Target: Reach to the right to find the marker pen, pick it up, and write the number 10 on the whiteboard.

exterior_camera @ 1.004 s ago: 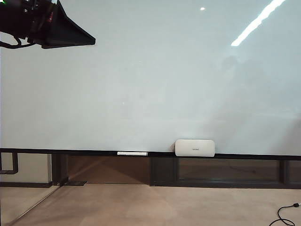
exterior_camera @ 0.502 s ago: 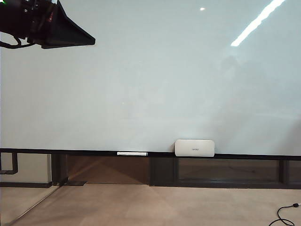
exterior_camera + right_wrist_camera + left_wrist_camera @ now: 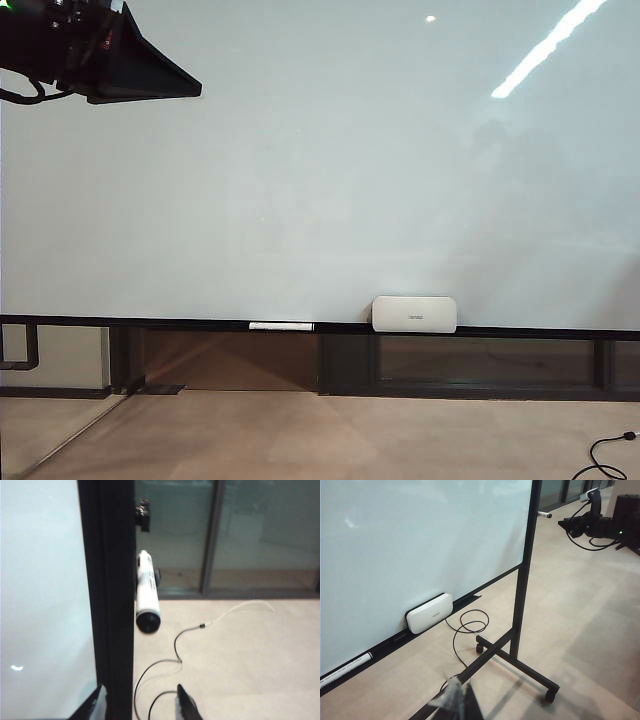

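Beige floor [image 3: 320, 435] under a big glossy whiteboard [image 3: 320, 160] that fills most of the exterior view, ceiling lights reflected at its upper right. No writing visible on it. Upper left corner of that view: a black arm part [image 3: 100, 55] hangs in front of the board. Along the dark bottom rail [image 3: 520, 332], left of center, lies a thin white bar [image 3: 281, 325], then a white rounded box [image 3: 414, 313] just right of center, both on the rail. Black cable [image 3: 605, 455] at lower right on the floor.

Left wrist view: left gripper [image 3: 456, 700] only shows blurry tips, cannot tell if open or closed, nothing seen held.

Right wrist view: marker pen [image 3: 147, 594] sits against the board's black side post [image 3: 110, 595], near end facing the camera. Right gripper [image 3: 142, 705] below it, fingers partly open, empty, one each side of the post's edge, not touching the pen
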Controlling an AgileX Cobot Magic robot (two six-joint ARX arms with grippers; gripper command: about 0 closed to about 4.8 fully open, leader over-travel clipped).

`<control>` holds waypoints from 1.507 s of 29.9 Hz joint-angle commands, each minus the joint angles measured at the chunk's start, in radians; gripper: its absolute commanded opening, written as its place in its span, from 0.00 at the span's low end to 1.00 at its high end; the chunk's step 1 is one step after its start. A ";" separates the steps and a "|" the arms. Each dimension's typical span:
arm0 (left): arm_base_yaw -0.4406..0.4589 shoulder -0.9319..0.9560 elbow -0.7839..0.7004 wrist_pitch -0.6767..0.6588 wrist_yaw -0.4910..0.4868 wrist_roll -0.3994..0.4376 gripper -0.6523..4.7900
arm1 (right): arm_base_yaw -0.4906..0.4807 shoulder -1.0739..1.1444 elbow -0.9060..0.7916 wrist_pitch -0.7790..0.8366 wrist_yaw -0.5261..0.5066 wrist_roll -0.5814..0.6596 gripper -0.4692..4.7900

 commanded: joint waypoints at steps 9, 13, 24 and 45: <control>0.000 0.002 0.005 0.006 -0.018 0.003 0.11 | 0.018 0.045 0.150 -0.052 -0.029 0.011 0.43; 0.000 0.005 0.005 -0.002 -0.019 0.003 0.11 | 0.025 0.045 0.151 -0.052 -0.028 0.011 0.43; 0.000 0.005 0.005 -0.003 -0.022 0.003 0.11 | 0.041 0.070 0.182 -0.053 0.047 0.010 0.49; 0.000 0.005 0.005 -0.001 -0.026 0.003 0.11 | 0.043 0.111 0.314 -0.155 0.046 0.012 0.49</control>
